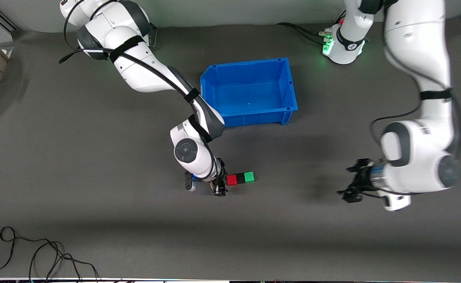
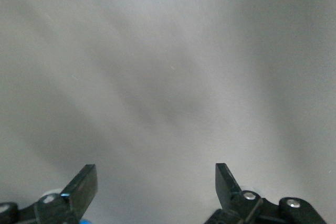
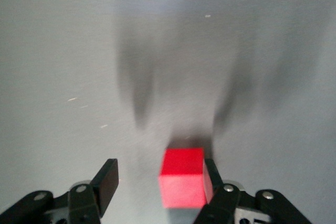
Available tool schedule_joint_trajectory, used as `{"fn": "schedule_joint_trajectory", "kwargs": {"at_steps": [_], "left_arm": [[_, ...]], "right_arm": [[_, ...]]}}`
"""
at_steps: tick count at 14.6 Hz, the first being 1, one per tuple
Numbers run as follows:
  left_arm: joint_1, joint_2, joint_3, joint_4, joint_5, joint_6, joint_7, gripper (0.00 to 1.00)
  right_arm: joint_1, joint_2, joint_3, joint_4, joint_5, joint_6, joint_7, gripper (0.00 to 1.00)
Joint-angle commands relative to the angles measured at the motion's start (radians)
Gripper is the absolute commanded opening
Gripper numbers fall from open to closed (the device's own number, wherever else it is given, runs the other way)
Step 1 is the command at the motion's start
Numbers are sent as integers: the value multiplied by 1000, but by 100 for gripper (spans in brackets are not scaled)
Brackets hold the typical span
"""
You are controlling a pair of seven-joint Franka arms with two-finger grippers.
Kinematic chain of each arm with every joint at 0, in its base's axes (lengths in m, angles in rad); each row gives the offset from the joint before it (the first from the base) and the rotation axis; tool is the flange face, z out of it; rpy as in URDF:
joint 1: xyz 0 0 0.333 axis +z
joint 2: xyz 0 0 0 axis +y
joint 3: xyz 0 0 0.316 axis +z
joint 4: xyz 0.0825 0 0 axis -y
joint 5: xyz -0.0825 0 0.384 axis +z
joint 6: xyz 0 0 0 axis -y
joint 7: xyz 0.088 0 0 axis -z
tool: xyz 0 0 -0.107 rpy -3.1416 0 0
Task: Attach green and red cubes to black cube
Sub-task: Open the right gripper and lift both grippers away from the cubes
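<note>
- A loose black cable (image 1: 37, 251) lies on the grey worktop (image 1: 96, 204) at the corner nearest the front camera, toward the right arm's end.
- The right arm reaches from its base down to the middle of the worktop, and the right claw (image 1: 207, 184) sits low at the mat, just beside the row of cubes on the side toward the right arm's end.
- In the right wrist view the right claw's two fingers (image 3: 107, 179) stand apart: the red cube (image 3: 182, 177) rests on the mat against one finger, with a clear gap to the other, so the claw reads as open and not gripping.
- The red cube, the black cube (image 1: 240, 178) and the green cube (image 1: 249, 177) lie touching in one straight line, black in the middle, red at the right claw's end and green at the end toward the left arm.
- The row's long axis runs along the worktop from one arm's end to the other, and it points straight at the right claw; this arm is by far the nearer.
- Judging by how they lie, both coloured cubes already sit against the black one.
- The blue bin (image 1: 254, 114) stands empty, farther from the front camera than the cubes.
- The left arm is moving; the left claw (image 1: 350, 188) hangs open over bare mat, well apart from the row, holding nothing.
</note>
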Motion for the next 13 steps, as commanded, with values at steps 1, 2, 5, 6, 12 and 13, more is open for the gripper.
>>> {"fn": "schedule_joint_trajectory", "kwargs": {"at_steps": [1, 2, 5, 6, 12, 13], "left_arm": [[58, -100, -6, -32, 80, -88, 185, 100], [72, -123, -6, -31, 106, -123, 266, 100], [97, -197, -3, -28, 148, -204, 436, 100], [94, -226, -6, -28, 201, -218, 516, 100], [39, -375, -12, -47, 373, -249, 872, 100], [37, -402, -12, -61, 375, -255, 874, 100]], "right_arm": [[-38, -80, -8, 22, -6, -119, -73, 74], [-59, -112, -6, 35, -3, -171, -123, 74], [-104, -227, -8, 33, -6, -309, -264, 74], [-118, -267, -8, 28, -6, -367, -326, 74], [-243, -472, -9, 20, -6, -736, -660, 78], [-265, -504, -9, 17, -6, -806, -735, 78]]}}
